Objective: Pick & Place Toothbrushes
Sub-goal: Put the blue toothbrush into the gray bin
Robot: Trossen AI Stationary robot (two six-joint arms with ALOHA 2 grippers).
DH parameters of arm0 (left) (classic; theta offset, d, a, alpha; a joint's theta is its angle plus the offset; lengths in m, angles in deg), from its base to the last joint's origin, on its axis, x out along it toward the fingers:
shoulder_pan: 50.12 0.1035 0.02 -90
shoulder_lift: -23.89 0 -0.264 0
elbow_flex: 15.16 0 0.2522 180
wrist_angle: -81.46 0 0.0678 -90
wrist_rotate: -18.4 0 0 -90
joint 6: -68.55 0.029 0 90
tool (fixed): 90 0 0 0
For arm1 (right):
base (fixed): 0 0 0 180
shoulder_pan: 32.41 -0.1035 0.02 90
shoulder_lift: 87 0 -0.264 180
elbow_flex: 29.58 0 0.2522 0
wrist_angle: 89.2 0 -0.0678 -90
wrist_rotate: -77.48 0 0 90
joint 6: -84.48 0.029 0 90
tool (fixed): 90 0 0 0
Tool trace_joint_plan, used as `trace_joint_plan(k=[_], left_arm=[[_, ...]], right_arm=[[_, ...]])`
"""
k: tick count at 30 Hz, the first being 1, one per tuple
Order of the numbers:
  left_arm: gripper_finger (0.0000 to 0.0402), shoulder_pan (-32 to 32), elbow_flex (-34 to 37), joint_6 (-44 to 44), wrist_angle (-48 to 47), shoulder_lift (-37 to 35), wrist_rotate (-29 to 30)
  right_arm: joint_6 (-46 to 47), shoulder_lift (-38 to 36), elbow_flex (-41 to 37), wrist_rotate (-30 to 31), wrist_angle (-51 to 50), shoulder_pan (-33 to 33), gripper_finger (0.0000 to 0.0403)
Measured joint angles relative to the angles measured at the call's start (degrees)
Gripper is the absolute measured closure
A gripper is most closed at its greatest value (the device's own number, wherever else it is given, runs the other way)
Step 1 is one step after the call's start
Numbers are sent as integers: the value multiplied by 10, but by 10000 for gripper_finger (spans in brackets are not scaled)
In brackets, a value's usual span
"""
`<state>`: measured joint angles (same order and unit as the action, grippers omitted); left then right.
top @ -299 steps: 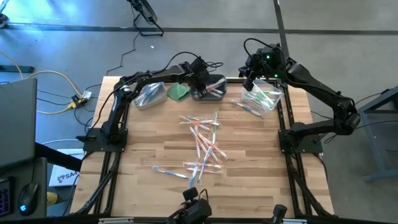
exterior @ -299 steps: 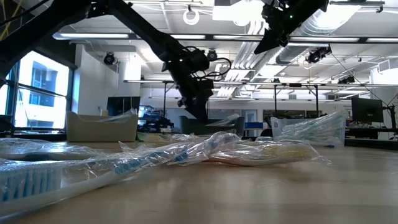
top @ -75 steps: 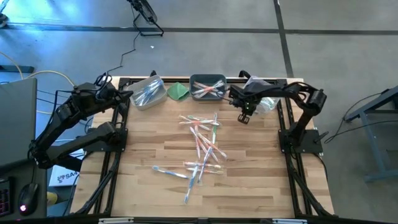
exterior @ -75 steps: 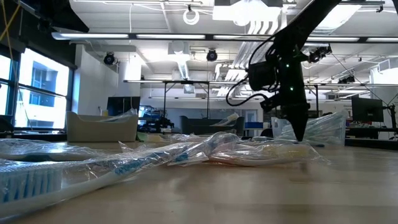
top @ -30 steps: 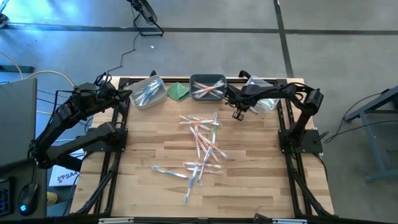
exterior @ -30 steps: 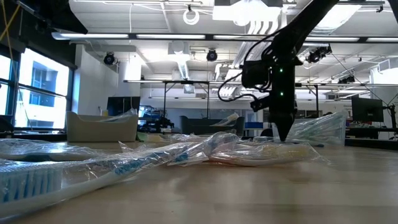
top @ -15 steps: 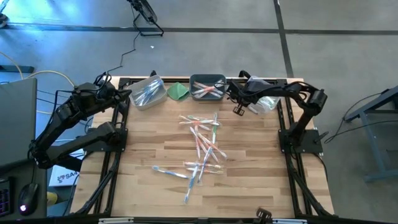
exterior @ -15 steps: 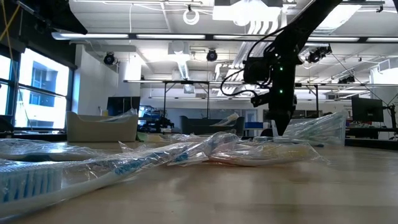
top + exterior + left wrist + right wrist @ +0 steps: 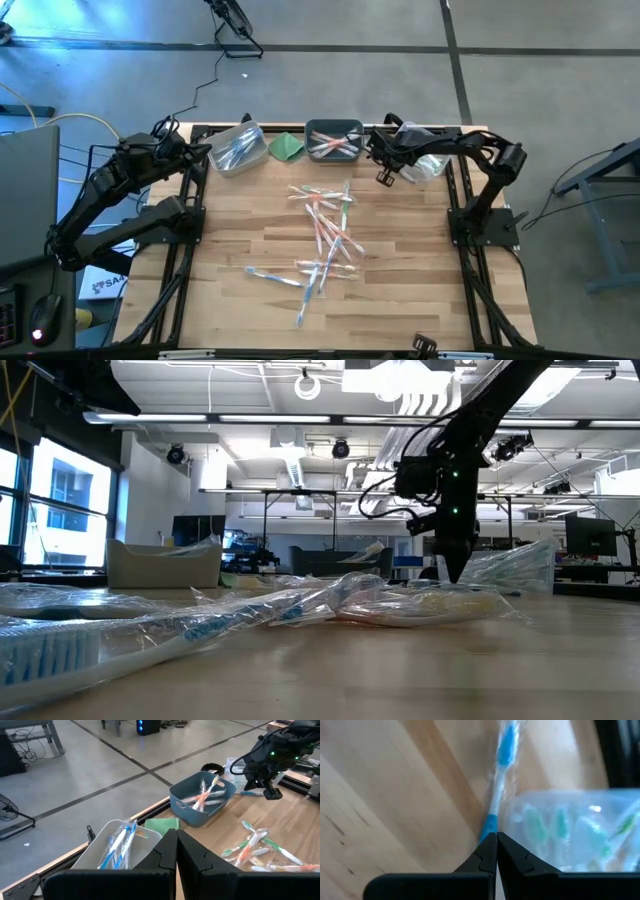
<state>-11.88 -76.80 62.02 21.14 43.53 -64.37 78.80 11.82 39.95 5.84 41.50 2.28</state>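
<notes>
Several wrapped toothbrushes (image 9: pixel 325 232) lie scattered in the middle of the wooden table. More fill three bins along the far edge: blue ones in a clear bin (image 9: pixel 238 150), pink-orange ones in a grey-blue bin (image 9: pixel 335 140), green ones in a clear bin (image 9: pixel 425 162). My right gripper (image 9: pixel 383 178) is shut and points steeply down beside the right bin. Its tips (image 9: pixel 496 837) stand at the end of a blue toothbrush (image 9: pixel 499 785) that lies on the table against that bin. My left gripper (image 9: pixel 176 837) is shut and held high at the far left, by the left bin. My right gripper comes from above with shut fingers at the near end of the blue toothbrush (image 9: pixel 489 826). The fingers themselves hide the spot, so I cannot tell whether they touch it. The toothbrush lies flat on the table.
A folded green cloth (image 9: pixel 288 147) lies between the left clear bin and the grey-blue bin. Black frame rails (image 9: pixel 470 215) run along the table's left and right sides. Bare wood lies to the left and right of the pile.
</notes>
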Motion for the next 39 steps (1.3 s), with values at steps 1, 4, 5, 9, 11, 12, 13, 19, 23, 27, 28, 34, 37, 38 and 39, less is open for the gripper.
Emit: trace_joint_plan(k=[1,4,5,9,11,12,13,19,23,27,28,34,37,38,39], left_arm=[[402,0,0,0,0,0,0],[402,0,0,0,-1,0,0],[402,0,0,0,-1,0,0],[402,0,0,0,-1,0,0],[402,0,0,0,-1,0,0],[402,0,0,0,-1,0,0],[402,0,0,0,-1,0,0],[402,0,0,0,-1,0,0],[402,0,0,0,-1,0,0],[402,0,0,0,-1,0,0],[402,0,0,0,-1,0,0],[402,0,0,0,-1,0,-1],[402,0,0,0,-3,0,-1],[402,0,0,0,-3,0,-1],[402,0,0,0,-3,0,-1]], right_arm=[[0,0,-6,-1,3,2,400],[-1,0,-23,1,11,3,400],[0,0,-27,4,15,3,400],[12,0,-29,-2,11,3,400],[10,0,-29,-9,8,-3,400],[10,0,-29,-12,4,-7,400],[9,-1,-29,-14,-2,-12,400],[10,-1,-29,-27,-46,-53,400],[17,-5,-29,-40,-68,-88,400],[39,-11,-32,-113,-72,-119,400],[46,-11,-31,-126,-69,-128,400],[63,-13,-32,-142,-74,-172,400],[76,-17,-28,-134,-82,-182,400],[76,-22,-25,-134,-86,-182,400],[76,-28,-21,-131,-90,-181,400]])
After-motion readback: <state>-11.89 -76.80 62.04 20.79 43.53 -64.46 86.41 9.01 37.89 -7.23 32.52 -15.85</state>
